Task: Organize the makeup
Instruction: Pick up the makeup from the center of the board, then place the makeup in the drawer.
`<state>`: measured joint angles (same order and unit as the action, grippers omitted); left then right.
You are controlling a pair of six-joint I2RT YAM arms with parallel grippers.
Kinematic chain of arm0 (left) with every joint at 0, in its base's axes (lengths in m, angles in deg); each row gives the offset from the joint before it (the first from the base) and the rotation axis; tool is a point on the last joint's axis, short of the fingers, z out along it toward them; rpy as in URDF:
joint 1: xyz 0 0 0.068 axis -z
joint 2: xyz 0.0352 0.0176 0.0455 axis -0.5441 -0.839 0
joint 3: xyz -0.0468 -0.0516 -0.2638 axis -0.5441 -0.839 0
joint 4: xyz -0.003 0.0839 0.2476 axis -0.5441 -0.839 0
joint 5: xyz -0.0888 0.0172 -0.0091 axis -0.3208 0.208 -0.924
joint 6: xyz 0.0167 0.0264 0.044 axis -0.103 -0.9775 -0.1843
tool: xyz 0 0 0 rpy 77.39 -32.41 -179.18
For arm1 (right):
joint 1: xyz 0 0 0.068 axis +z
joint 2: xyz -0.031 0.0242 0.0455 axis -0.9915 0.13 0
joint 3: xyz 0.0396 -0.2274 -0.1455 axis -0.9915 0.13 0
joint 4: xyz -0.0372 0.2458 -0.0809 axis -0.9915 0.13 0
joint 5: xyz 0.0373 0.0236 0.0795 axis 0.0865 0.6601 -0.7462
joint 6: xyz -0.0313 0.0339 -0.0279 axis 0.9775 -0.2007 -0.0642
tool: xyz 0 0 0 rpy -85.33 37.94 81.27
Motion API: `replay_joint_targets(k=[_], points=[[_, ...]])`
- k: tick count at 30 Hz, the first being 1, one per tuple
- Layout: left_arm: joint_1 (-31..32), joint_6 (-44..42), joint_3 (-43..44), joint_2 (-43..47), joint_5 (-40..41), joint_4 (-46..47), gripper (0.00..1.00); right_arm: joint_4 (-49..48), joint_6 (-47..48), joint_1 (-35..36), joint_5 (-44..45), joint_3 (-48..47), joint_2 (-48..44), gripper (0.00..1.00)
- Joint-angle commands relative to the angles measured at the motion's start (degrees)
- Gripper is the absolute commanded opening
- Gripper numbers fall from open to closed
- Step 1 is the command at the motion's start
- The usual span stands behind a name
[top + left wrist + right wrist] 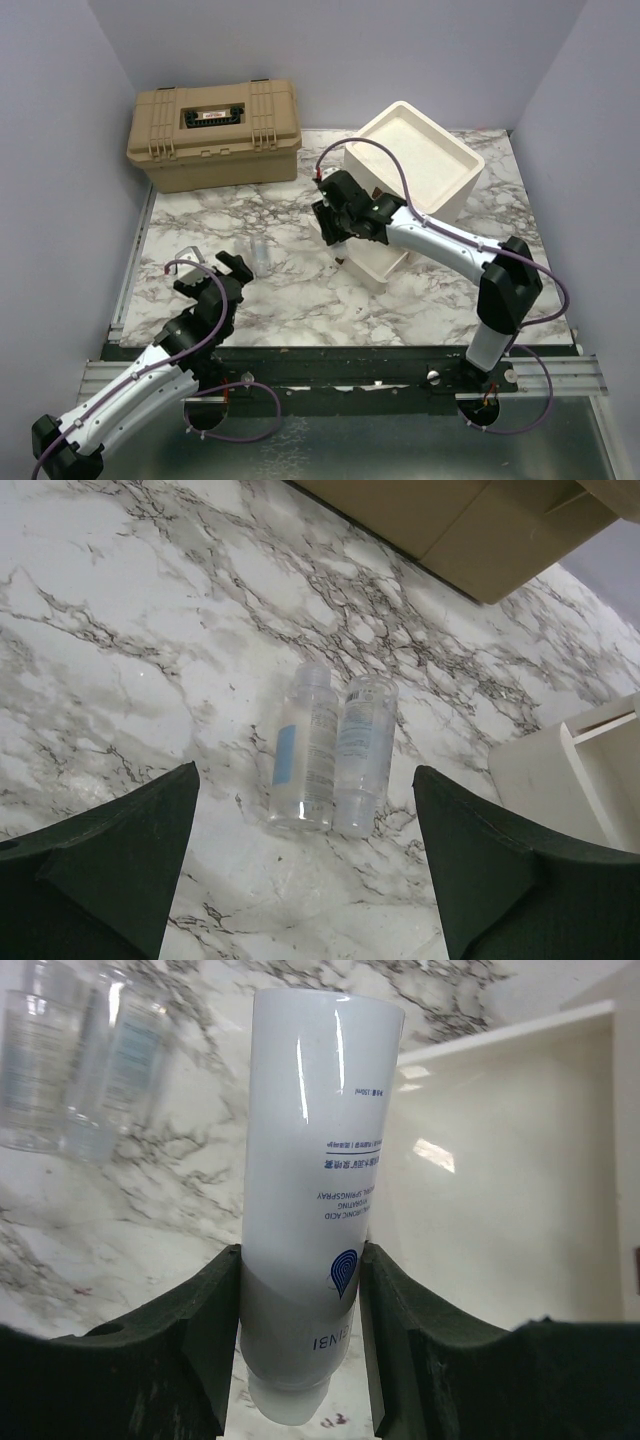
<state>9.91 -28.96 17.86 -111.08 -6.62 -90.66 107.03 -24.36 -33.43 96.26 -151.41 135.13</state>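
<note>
White tube (320,1160) held, two clear bottles (330,750) on the marble (120,630).
Your right gripper (300,1300) clamps the tube near its cap end, blue print showing; the bottles sit side by side, touching, one bearing a blue label.

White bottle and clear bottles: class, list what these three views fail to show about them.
Left wrist view: label print on the clear bottles is too small to read.
Right wrist view: those bottles are blurred and cut by the top-left edge; the white bottle has fine print too small to read.
Top view: the white bottle is mostly hidden under the right arm's jaws.
</note>
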Motion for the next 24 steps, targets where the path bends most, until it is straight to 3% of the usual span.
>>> replay_joint_targets(k=[1,9,24], points=[[-0.1,-1.5,1.1,-1.9,-2.0,2.3,0.90,-0.4,5.4,-2.5,1.3,3.3,-5.9,0.39],[-0.1,-2.4,1.3,-5.6,-3.6,5.0,0.91,0.6,11.9,-3.5,3.6,8.8,-8.9,0.39],[-0.1,-5.0,2.9,-11.4,-6.4,7.4,0.92,5.8,12.4,-4.1,10.7,8.7,-4.4,0.41]])
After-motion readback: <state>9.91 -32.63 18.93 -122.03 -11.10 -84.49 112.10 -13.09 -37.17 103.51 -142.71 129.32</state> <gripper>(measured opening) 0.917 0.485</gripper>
